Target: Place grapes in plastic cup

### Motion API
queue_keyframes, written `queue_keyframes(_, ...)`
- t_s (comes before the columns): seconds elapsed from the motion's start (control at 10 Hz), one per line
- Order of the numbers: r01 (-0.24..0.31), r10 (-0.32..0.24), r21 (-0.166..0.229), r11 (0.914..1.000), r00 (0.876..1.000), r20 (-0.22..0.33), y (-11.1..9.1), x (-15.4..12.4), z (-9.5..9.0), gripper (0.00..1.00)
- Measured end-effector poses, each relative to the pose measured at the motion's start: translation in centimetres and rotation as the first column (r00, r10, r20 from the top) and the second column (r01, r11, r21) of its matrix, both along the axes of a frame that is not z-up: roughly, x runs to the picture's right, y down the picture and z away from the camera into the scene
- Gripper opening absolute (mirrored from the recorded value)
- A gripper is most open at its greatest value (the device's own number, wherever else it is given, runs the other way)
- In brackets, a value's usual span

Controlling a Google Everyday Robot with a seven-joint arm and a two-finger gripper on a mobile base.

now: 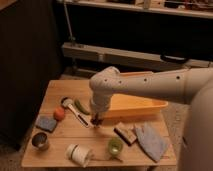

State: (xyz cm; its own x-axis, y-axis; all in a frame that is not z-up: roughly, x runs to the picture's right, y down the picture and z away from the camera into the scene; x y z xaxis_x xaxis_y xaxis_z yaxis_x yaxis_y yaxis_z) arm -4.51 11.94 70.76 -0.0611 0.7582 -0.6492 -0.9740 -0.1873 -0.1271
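Observation:
My gripper [96,120] points down over the middle of the wooden table [65,134], left of the yellow bin. A small dark bunch, the grapes [95,123], hangs at its tip, well above the tabletop, and the gripper looks shut on it. The light-green plastic cup [115,146] stands upright near the table's front edge, to the right of and nearer than the gripper, apart from it.
A yellow bin [134,105] stands at the back right. A white cup [80,154] lies on its side at the front. A metal cup [40,140], blue sponge [46,123], orange ball [59,114], green vegetable [81,107], white utensil [75,111], brown block [125,133] and grey-blue cloth [149,140] lie around.

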Motion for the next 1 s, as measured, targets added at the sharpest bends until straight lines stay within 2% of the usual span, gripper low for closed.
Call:
queue_keyframes(0.1, -0.019, 0.018, 0.020, 0.9996, 1.000, 0.022, -1.8, 0.9, -2.7, 0.00)
queue_keyframes(0.2, -0.024, 0.023, 0.026, 0.9994, 0.999, 0.030, -2.3, 1.2, -3.5, 0.00)
queue_keyframes(0.3, -0.037, 0.034, 0.044, 0.9984, 0.998, 0.058, -4.1, 2.1, -6.6, 0.00)
queue_keyframes(0.4, -0.041, 0.037, 0.048, 0.9980, 0.996, 0.084, -5.2, 3.0, -9.4, 0.00)
queue_keyframes(0.5, -0.041, 0.037, 0.038, 0.9985, 0.995, 0.093, -5.6, 3.8, -11.2, 0.00)
queue_keyframes(0.6, -0.041, 0.039, 0.015, 0.9990, 0.994, 0.101, -5.9, 4.4, -12.9, 0.00)
queue_keyframes(0.7, -0.038, 0.040, -0.024, 0.9990, 0.992, 0.118, -6.0, 4.5, -14.3, 0.00)
queue_keyframes(0.8, -0.039, 0.048, -0.068, 0.9969, 0.989, 0.138, -5.6, 4.8, -15.2, 0.00)
queue_keyframes(0.9, -0.039, 0.052, -0.094, 0.9948, 0.988, 0.144, -5.0, 5.4, -15.6, 0.00)
queue_keyframes(1.0, -0.037, 0.059, -0.143, 0.9890, 0.987, 0.152, -3.6, 6.3, -15.9, 0.00)
